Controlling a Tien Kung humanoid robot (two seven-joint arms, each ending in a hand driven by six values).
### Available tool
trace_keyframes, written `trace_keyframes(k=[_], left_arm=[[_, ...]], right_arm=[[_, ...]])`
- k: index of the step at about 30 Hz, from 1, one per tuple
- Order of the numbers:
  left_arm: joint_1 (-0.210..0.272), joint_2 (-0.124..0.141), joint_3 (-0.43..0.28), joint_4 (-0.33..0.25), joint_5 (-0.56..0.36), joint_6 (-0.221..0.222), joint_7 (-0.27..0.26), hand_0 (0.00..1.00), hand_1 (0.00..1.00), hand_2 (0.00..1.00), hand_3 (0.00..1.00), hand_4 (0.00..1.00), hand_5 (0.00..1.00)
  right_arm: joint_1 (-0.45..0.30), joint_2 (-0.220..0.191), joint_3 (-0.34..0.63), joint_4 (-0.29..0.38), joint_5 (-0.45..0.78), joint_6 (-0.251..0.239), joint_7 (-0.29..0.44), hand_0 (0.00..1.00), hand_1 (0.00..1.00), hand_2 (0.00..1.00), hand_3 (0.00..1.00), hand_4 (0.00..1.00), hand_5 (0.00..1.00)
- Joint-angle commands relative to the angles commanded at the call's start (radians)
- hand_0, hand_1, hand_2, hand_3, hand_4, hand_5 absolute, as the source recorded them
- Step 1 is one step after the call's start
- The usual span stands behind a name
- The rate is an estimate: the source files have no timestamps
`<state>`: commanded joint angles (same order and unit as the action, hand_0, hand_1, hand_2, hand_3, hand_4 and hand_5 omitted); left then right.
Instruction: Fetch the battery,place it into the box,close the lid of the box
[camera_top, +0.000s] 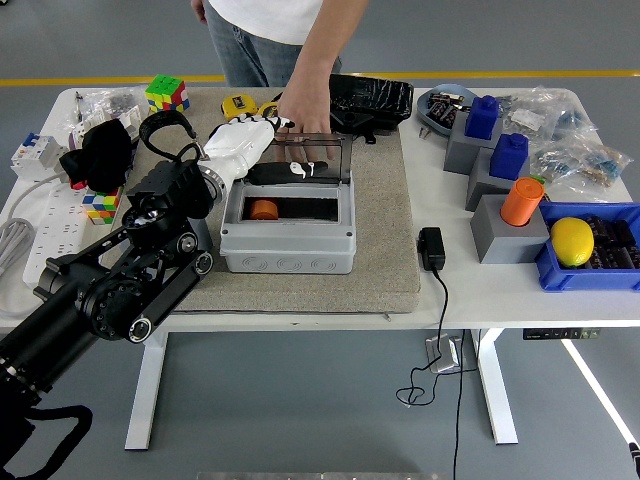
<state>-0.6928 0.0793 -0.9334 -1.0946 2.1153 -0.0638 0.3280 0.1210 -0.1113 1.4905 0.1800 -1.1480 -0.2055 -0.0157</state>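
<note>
Seemingly, left hand (243, 140) touches box (288, 235) lid (305, 160).

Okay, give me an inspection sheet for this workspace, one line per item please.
Surface: white table, tan mat under the box.
Job's things: grey box, lid raised; orange battery inside.
Clutter: Rubik's cube, blue bin with a lemon, tape measure.
Hands: left hand at the lid's left edge; a person's hand at the lid's far edge.
Cables: power strip, black adapter with its cord hanging.
Surroundings: grey floor, yellow line.
</note>
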Motion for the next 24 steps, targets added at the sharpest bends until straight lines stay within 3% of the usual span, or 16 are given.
trace_keyframes(k=[6, 13, 24], left_arm=[[0.007, 0.004, -0.002, -0.022, 0.006, 0.010, -0.009, 0.959, 0.877, 0.838, 0.843, 0.998, 0.998], [0.014, 0.024, 0.022, -0.071, -0.012, -0.017, 0.014, 0.881, 0.841, 0.813, 0.822, 0.998, 0.998], [0.020, 0.109, 0.093, -0.203, -0.061, -0.100, 0.097, 0.877, 0.835, 0.811, 0.821, 0.998, 0.998]], right_arm=[[0.000, 0.000, 0.000, 0.000, 0.001, 0.000, 0.000, 0.858, 0.793, 0.743, 0.774, 0.998, 0.998], [0.002, -0.001, 0.007, 0.000, -0.003, -0.001, 0.001, 0.860, 0.793, 0.743, 0.774, 0.998, 0.998], [0.001, -0.007, 0.017, 0.000, -0.010, -0.002, 0.000, 0.858, 0.793, 0.743, 0.774, 0.998, 0.998]])
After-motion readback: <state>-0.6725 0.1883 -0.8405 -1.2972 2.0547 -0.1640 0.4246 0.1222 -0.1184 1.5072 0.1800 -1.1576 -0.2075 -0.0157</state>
